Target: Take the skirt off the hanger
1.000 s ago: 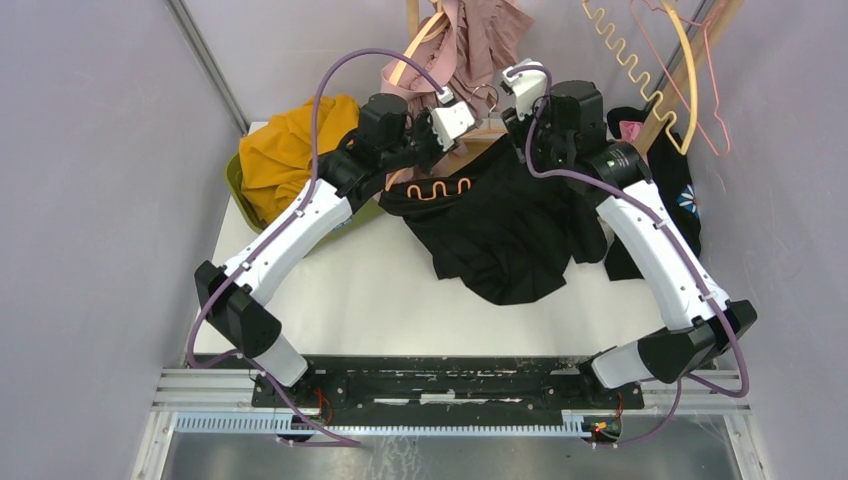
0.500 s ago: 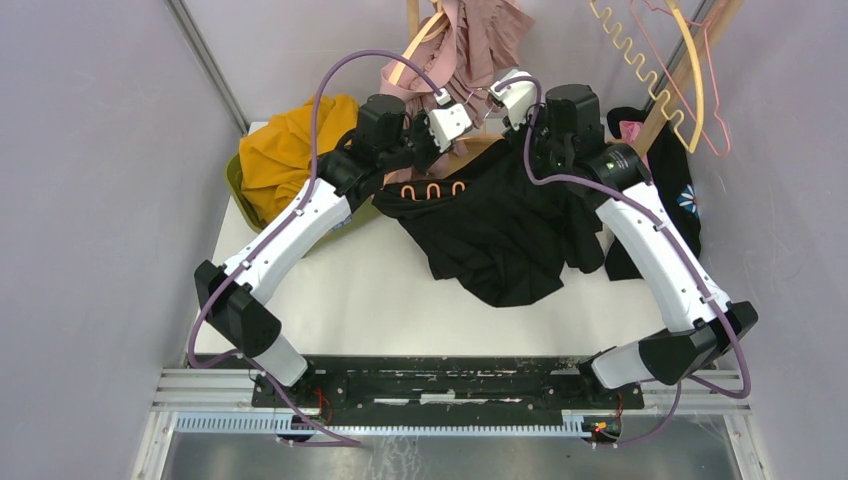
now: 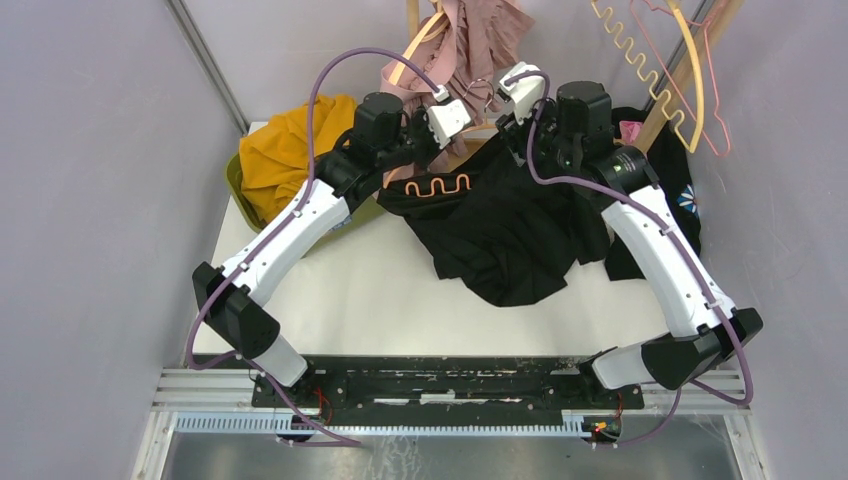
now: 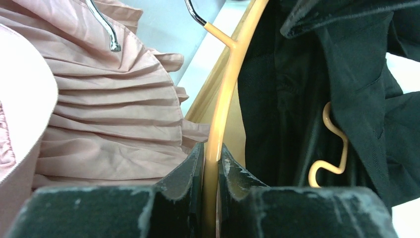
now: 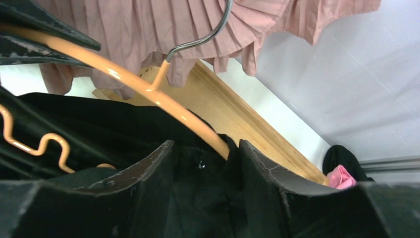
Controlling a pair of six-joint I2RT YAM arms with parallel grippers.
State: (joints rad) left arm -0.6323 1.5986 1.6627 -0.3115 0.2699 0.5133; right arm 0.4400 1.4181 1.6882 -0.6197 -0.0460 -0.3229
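Observation:
The black skirt [image 3: 500,230] hangs on an orange hanger [image 3: 437,186] and trails onto the white table. My left gripper [image 3: 466,128] is shut on the hanger's upper bar [image 4: 225,94], just below its metal hook; the left wrist view shows the gripper [image 4: 211,153] with the skirt [image 4: 297,89] to its right. My right gripper [image 3: 510,128] is open. In the right wrist view its jaws [image 5: 205,148] straddle the skirt's waist [image 5: 198,198] where the hanger's arm [image 5: 133,82] runs into the fabric.
A pink pleated garment [image 3: 470,40] hangs from a wooden rack behind the grippers. An orange-yellow garment [image 3: 290,150] fills a green basket at the back left. Hangers [image 3: 680,70] hang at the top right. A dark garment with pink [image 3: 670,180] lies at the right.
My right gripper shifted and turned slightly. The hanger with the skirt shifted slightly in my left gripper's hold.

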